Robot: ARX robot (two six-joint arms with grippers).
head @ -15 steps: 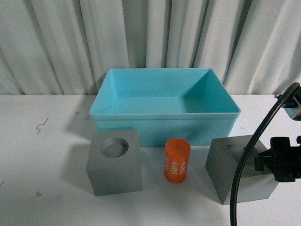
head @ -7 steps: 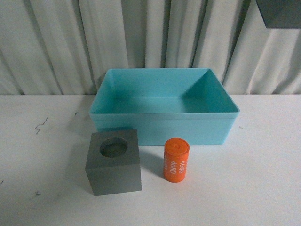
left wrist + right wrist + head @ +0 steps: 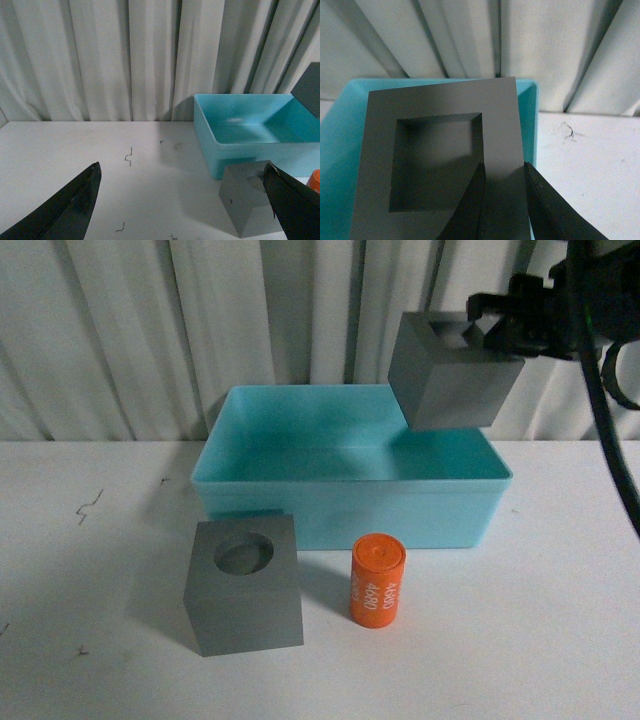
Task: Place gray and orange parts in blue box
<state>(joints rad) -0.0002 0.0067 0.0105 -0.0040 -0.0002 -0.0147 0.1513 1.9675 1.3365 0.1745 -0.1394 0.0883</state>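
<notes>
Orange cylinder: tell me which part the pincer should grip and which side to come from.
Come straight down from above and close on the curved wall of the orange cylinder, near its top. It stands upright on its flat end, with bare table either side; the blue box close behind likely blocks a level approach from there.
</notes>
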